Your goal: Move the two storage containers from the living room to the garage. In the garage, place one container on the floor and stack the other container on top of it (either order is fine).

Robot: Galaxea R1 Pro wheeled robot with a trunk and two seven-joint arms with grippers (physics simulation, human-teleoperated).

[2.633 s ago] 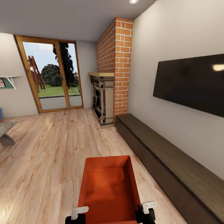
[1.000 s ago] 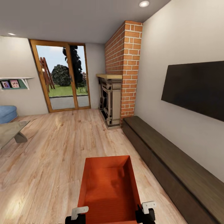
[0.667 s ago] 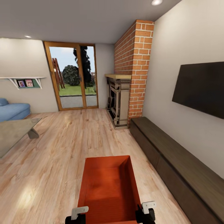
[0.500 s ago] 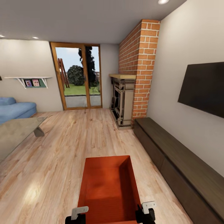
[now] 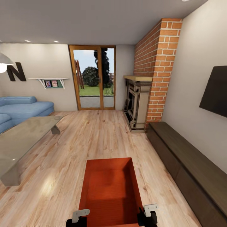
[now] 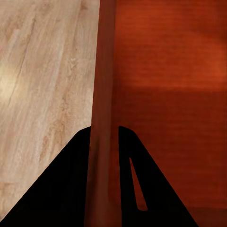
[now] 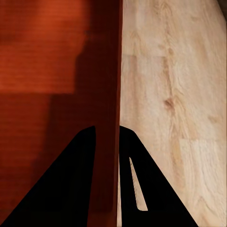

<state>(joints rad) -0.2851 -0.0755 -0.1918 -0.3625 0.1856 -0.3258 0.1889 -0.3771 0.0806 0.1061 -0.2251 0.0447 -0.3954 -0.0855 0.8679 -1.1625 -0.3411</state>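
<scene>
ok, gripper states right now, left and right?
Left gripper: shut on the storage container, clamping its side wall.
Right gripper: shut on the same container's opposite wall.

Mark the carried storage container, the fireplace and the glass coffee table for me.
storage container [image 5: 108,186], head view, on its inner bottom.
fireplace [image 5: 136,104], head view, on the front of its dark surround below the mantel.
glass coffee table [image 5: 22,138], head view, on its glass top.
</scene>
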